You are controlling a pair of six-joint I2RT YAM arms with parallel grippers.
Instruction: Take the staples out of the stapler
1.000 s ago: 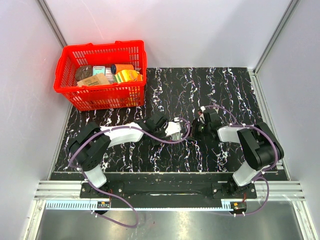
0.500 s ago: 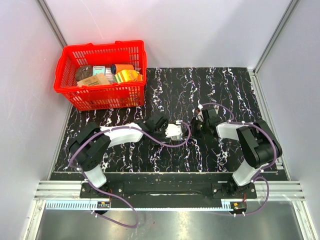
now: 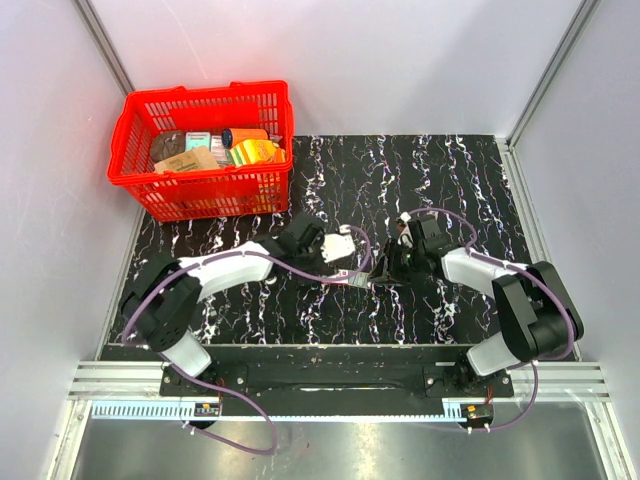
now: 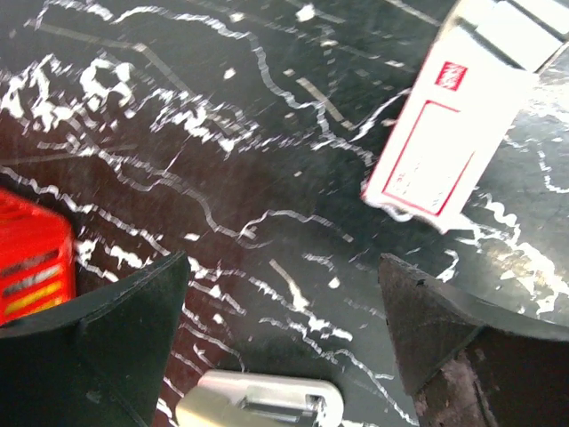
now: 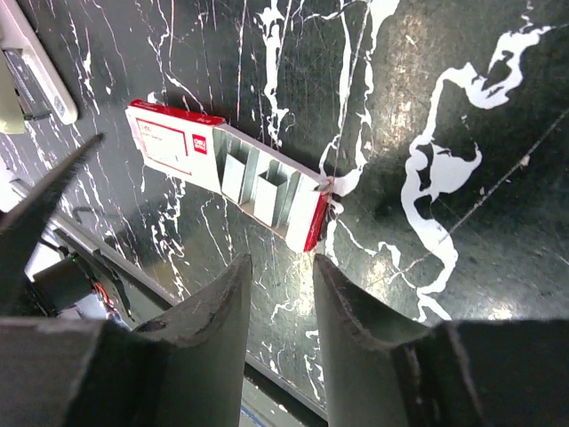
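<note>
Between the fingers (image 4: 116,338) of the left gripper (image 4: 283,262), which are standing spread wide and released, bare marbled table (image 4: 178,133) is showing and nothing is being gripped. Low at the bottom edge of that wrist view a pale silvery piece (image 4: 258,405) is peeking in between the finger roots. I cannot tell whether it is the stapler or part of the rig. Farther out, up and to the right, a red-and-white packet (image 4: 427,151) is lying flat, and a corner of the red basket (image 4: 31,267) is showing at the left edge.

The right gripper (image 5: 282,260) is hanging over the table with its fingers (image 5: 213,338) drawn close. Only a narrow slot of table is showing between them, with nothing visible in it. Just ahead of its tips the same packet is lying with its tray (image 5: 267,191) slid out and silvery blocks sitting in the compartments. A blurred dark wedge (image 5: 44,222) is crossing the left of that view; I cannot tell what it is.

From above, the two grippers are facing each other near the middle of the table, well apart from the basket at the far left corner. Where the stapler and a loose strip of staples are lying, I cannot tell from any view.
</note>
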